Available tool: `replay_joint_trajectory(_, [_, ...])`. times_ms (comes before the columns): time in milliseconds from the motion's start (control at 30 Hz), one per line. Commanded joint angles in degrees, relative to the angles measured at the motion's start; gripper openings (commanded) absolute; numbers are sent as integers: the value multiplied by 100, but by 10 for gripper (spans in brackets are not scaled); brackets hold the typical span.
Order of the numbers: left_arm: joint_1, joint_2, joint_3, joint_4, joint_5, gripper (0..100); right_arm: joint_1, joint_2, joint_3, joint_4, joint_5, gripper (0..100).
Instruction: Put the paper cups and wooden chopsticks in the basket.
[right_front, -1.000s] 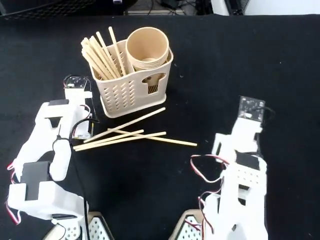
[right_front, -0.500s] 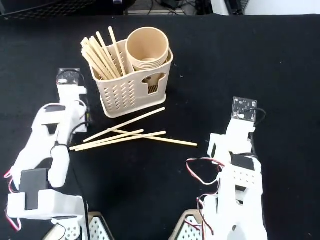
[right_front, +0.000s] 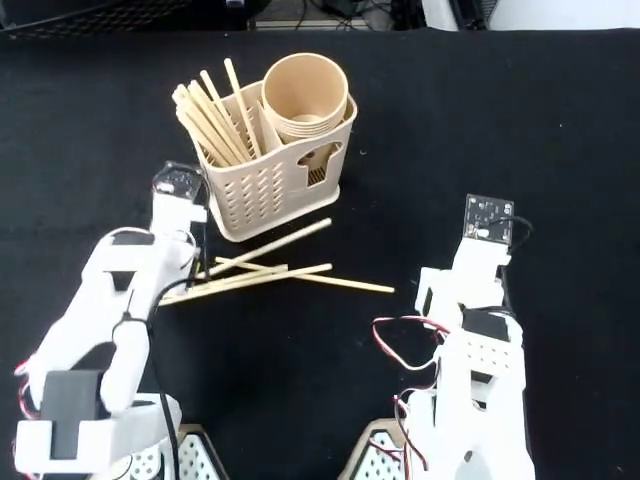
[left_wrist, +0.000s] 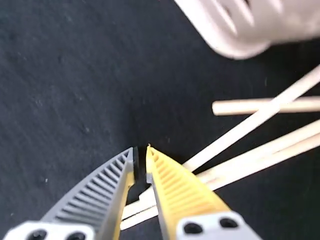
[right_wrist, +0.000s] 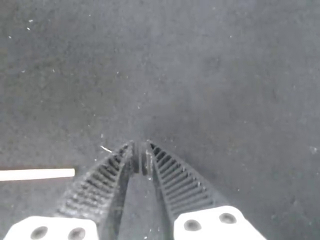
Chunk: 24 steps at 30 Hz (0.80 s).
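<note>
A beige slotted basket stands at the back of the black table, holding a stack of paper cups and a bundle of wooden chopsticks. Several loose chopsticks lie crossed on the cloth just in front of it. My left arm is beside the basket's left corner. Its gripper is shut and empty, tips just above the cloth at the loose chopsticks' left ends, the basket's corner beyond. My right gripper is shut over bare cloth, with one chopstick end off to its side.
The right arm stands to the right of the loose chopsticks. Black cloth lies bare right of the basket and along the front middle. The table's back edge runs close behind the basket.
My left arm has swung right, up to the basket's corner, and the basket has shifted slightly right. The right arm moved left a little, then stayed still.
</note>
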Motion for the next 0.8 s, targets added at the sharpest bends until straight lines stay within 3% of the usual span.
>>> replay_joint_trajectory(0, [163, -475, 303, 105, -378, 66, -44, -119, -22, -123, 62, 40])
replay_joint_trajectory(233, [180, -1477, 1121, 105, -1371, 66, -44, -119, -22, -123, 62, 40])
replay_joint_trajectory(433, [180, -2734, 1297, 79, -1389, 65, -44, -119, -22, -123, 62, 40])
replay_joint_trajectory(567, [426, -3569, 1297, -18, -686, 70, -44, -119, -22, -123, 62, 40])
replay_joint_trajectory(767, [444, -3877, 1209, -1002, 756, 141, -18, -119, -48, -123, 18, 39])
